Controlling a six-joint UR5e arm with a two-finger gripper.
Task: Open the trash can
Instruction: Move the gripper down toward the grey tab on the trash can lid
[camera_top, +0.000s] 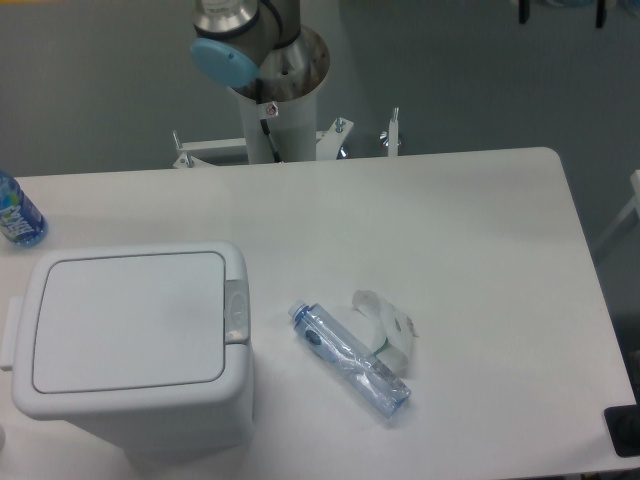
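Observation:
The trash can (130, 345) is a large white boxy bin at the front left of the white table. Its flat lid (125, 318) lies shut. A small grey push-button (236, 310) sits on the bin's right rim. The arm's base and a joint with a blue cap (224, 60) show at the top, behind the table. The gripper's fingertips just show at the top right edge.
A clear plastic bottle (350, 358) lies on its side right of the bin, beside a crumpled white wrapper (388, 325). A blue-labelled bottle (15, 212) stands at the left edge. A dark object (625, 430) is at the front right corner.

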